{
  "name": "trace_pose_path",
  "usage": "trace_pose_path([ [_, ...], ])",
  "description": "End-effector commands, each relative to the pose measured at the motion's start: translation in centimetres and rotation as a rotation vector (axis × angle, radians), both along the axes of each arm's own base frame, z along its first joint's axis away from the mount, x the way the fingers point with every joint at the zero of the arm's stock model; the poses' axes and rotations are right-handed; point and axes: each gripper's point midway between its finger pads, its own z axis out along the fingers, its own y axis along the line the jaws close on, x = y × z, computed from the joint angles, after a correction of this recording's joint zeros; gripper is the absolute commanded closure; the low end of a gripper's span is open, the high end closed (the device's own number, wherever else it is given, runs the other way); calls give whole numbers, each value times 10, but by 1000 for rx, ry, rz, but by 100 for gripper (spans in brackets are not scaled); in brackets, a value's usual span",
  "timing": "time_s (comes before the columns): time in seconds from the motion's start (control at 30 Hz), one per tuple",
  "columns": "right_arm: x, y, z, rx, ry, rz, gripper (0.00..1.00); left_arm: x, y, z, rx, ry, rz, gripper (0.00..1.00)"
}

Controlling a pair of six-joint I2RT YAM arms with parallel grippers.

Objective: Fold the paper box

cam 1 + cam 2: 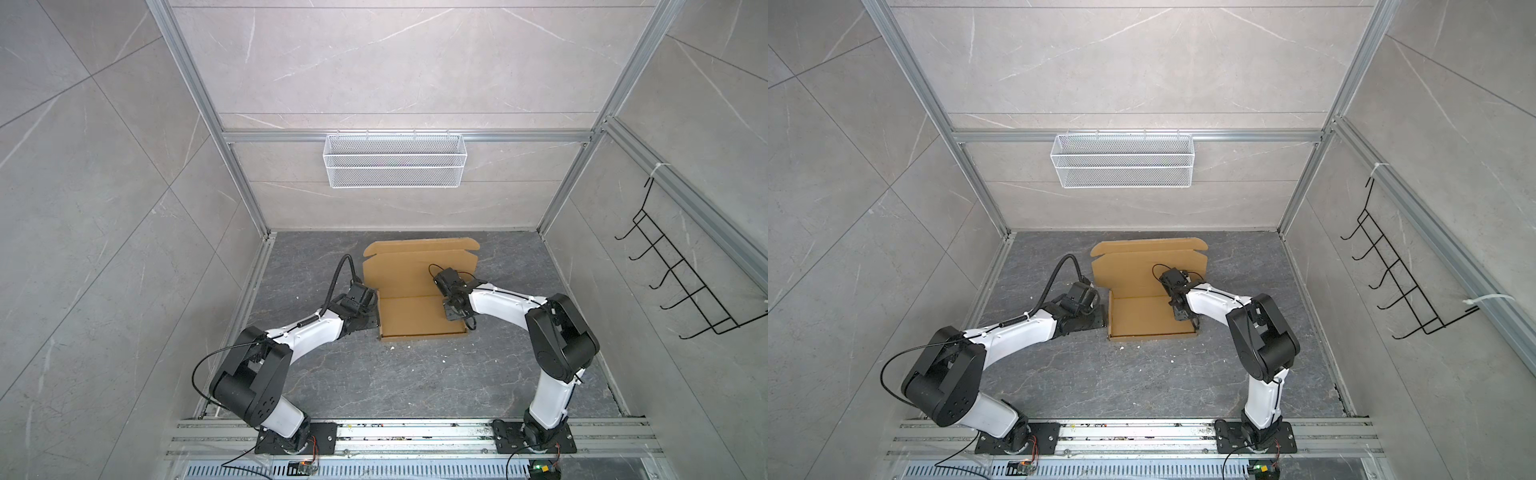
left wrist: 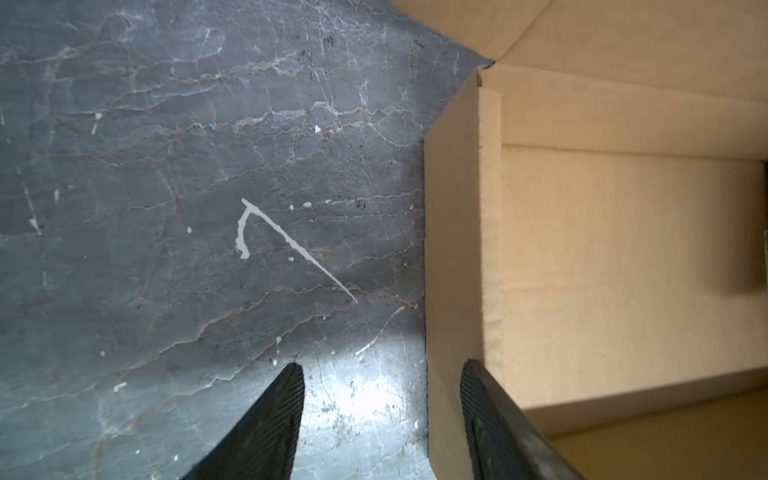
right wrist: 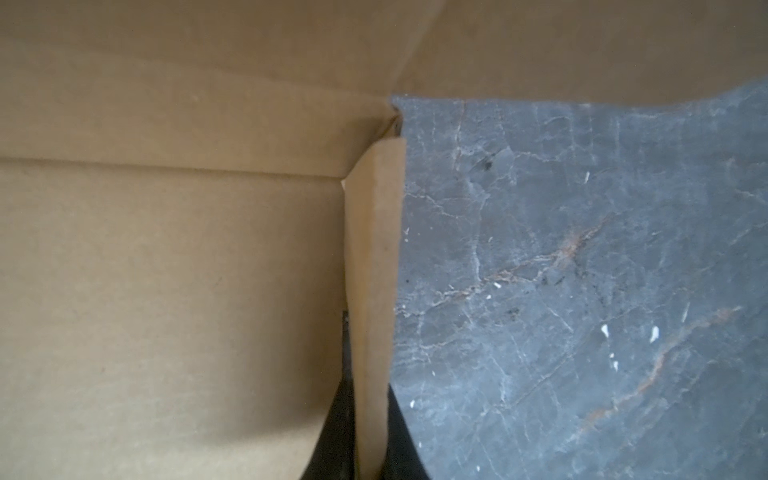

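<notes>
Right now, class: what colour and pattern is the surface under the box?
Dark grey tabletop with pale and rusty veins; clearest in the left wrist view.

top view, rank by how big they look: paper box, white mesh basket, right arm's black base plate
1. paper box, largest area, even partly covered.
2. white mesh basket, wider but much shallower.
3. right arm's black base plate, clearly smallest, despite being nearest the camera.

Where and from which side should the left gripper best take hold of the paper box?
Probably the upright left wall of the paper box, from above. It is a thin standing panel with a free top edge, and the open left gripper, now just outside it, could straddle it, so closing there should pinch it.
</notes>
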Motion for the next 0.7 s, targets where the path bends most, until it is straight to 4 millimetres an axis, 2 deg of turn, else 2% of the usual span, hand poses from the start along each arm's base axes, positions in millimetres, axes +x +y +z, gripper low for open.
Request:
trace_pose_path([
  [0.0,-6,-3,-3,-67,24,-3,91,15,-15,19,-43,-58,-42,37],
  [0.13,-5,-1,-4,-80,24,2,93,15,-12,18,-43,-62,-37,37],
  [0.23,-4,8,-5,-46,28,12,85,16,-16,14,-57,-54,-45,37],
  [0.4,-8,18,1,42,30,1,63,17,-24,19,-103,-54,-53,38],
  [0.53,-10,22,14,104,17,5,56,18,-23,28,-108,-71,-54,38],
  [0.67,-12,18,27,127,0,-11,53,17,-21,34,-101,-88,-57,38],
])
